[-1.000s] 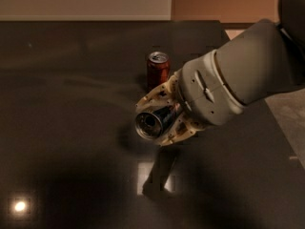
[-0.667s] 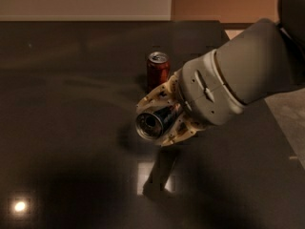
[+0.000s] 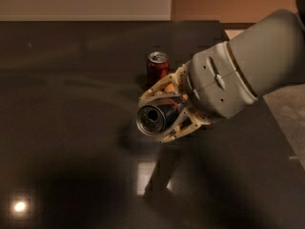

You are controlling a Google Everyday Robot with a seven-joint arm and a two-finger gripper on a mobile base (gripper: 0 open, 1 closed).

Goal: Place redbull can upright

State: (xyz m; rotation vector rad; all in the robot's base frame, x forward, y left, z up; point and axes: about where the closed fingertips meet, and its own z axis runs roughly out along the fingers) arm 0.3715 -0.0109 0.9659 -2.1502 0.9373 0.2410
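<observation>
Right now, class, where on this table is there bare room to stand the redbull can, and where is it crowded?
Bare table stretches left of the soda can and end effector, and across the near side. Crowded centre-right: the end effector, shut on the sideways redbull can, hangs in front of the soda can.

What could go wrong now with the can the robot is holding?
1. The slim blue-and-silver redbull can lies sideways in the cream fingers of the gripper, above the dark glossy table. Let go like this, it would likely roll instead of standing.
2. The short red-brown soda can stands close behind. Swinging the held can upright might knock it over.
</observation>
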